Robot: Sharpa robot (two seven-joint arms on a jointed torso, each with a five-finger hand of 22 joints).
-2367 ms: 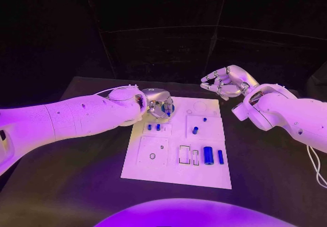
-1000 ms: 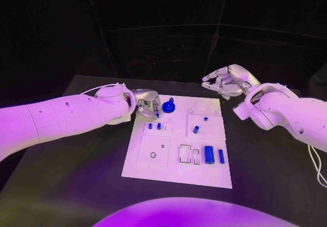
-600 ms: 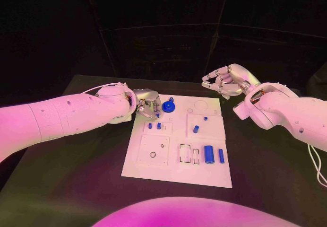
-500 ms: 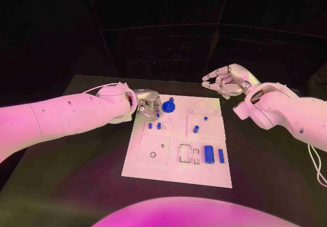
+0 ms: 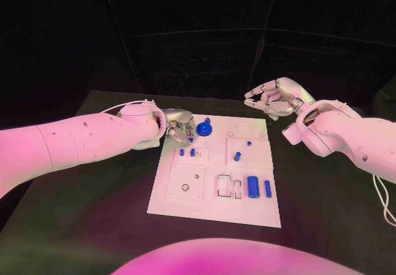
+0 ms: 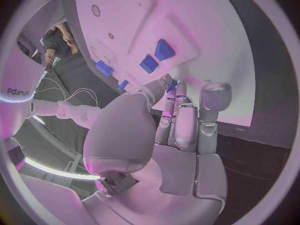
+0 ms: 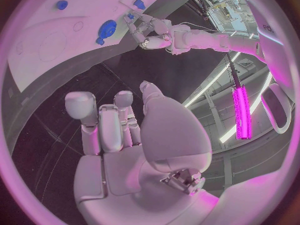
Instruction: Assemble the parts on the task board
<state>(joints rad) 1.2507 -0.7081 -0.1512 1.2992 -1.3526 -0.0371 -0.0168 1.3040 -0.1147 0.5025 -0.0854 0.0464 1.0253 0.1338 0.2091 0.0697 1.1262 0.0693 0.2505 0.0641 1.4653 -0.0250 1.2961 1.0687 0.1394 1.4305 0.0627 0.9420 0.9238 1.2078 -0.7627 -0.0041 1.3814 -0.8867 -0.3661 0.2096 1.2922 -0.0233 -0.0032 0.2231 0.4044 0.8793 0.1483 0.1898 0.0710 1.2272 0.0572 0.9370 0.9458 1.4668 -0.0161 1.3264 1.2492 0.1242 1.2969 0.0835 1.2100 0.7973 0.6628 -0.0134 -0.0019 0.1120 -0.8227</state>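
Note:
The white task board (image 5: 206, 212) lies in the middle of the black table. A blue round part with a knob (image 5: 205, 129) sits at its far left corner. My left hand (image 5: 177, 132) hovers just left of that part, apart from it, and holds a small blue peg at its fingertips. In the left wrist view its fingers (image 6: 187, 120) reach side by side over the board (image 6: 212, 40), short of two blue pegs (image 6: 156, 56). My right hand (image 5: 272, 97) hangs above the board's far right corner, fingers loosely bent and empty. The right wrist view shows the round part (image 7: 106, 32) and my left hand (image 7: 153, 32).
Two small blue pegs (image 5: 187, 152) stand in the left block and two more pegs in the right block. Two blue cylinders (image 5: 259, 188) lie beside open slots (image 5: 224, 187). Bare black table surrounds the board.
My left hand, which covered the blue round part 2.4 s ago, has let it go and drawn back to the left. Over the last second it has moved only slightly.

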